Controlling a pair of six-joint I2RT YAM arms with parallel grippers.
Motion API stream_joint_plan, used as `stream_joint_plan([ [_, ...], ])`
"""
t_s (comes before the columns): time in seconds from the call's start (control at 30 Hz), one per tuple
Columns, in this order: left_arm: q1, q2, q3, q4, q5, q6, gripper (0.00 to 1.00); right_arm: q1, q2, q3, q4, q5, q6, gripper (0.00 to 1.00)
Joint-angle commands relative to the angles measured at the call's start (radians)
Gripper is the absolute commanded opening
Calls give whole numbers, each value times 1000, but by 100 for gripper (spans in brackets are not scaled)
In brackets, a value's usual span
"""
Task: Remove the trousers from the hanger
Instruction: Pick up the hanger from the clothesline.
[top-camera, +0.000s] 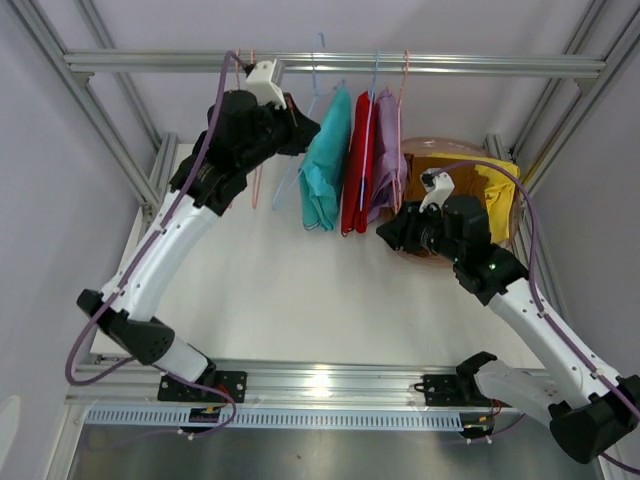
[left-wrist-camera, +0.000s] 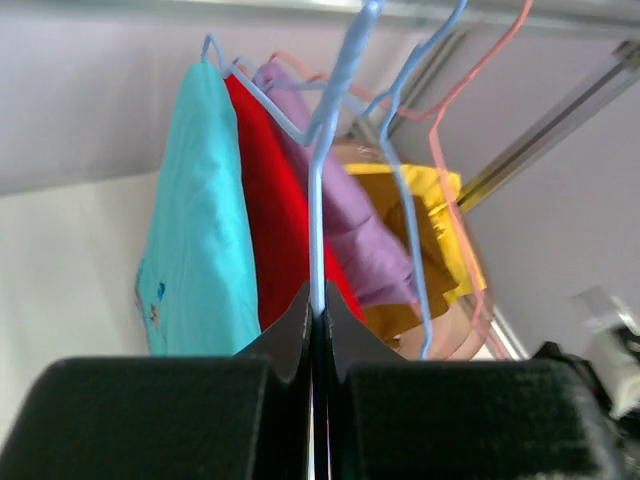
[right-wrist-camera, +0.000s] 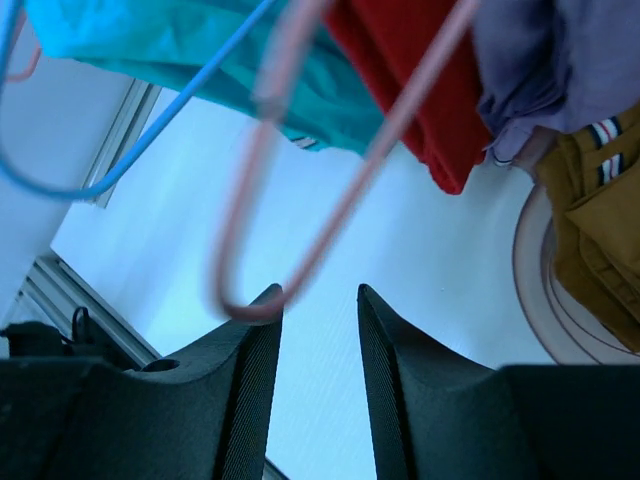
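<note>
Teal trousers (top-camera: 326, 160), red trousers (top-camera: 358, 165) and lavender trousers (top-camera: 386, 158) hang side by side on wire hangers, the red and lavender ones from the top rail. Brown trousers (top-camera: 448, 180) and yellow trousers (top-camera: 500, 190) lie in the pinkish round tub (top-camera: 425, 255) at the right. My left gripper (left-wrist-camera: 318, 305) is raised near the rail, left of the teal trousers (left-wrist-camera: 195, 220), and is shut on the wire of their blue hanger (left-wrist-camera: 325, 150). My right gripper (right-wrist-camera: 318, 290) is open below the lavender trousers (right-wrist-camera: 560, 60) with nothing between its fingers. A blurred pink hanger loop (right-wrist-camera: 260, 200) crosses just by its left fingertip.
The aluminium top rail (top-camera: 330, 64) carries all the hangers but the blue one in my left gripper. A bare pink hanger (top-camera: 256, 170) hangs behind the left arm. Frame posts stand at both back corners. The tub's rim (right-wrist-camera: 530, 290) lies close to the right gripper's right side, on the white table (top-camera: 300, 290).
</note>
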Motion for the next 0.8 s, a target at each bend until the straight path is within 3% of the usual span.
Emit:
stream_joint_plan([
  [0.0,-36,-192,-121,185,-130,-15,0,95,-45,32,-81,144,-71,41],
  [0.1,-81,-319,-345,236,-216,-11,1,167,-74,43,-98,170,-72,42],
  [0.37,-209,-433,-543,218,-540,43,0,443,-102,14,-81,376,-110,45],
  [0.57,-211,-448,-636,216,-562,67,0,632,-17,20,1,618,-169,52],
  [0.77,-211,-456,-693,222,-519,66,0,687,201,150,31,746,-233,54],
])
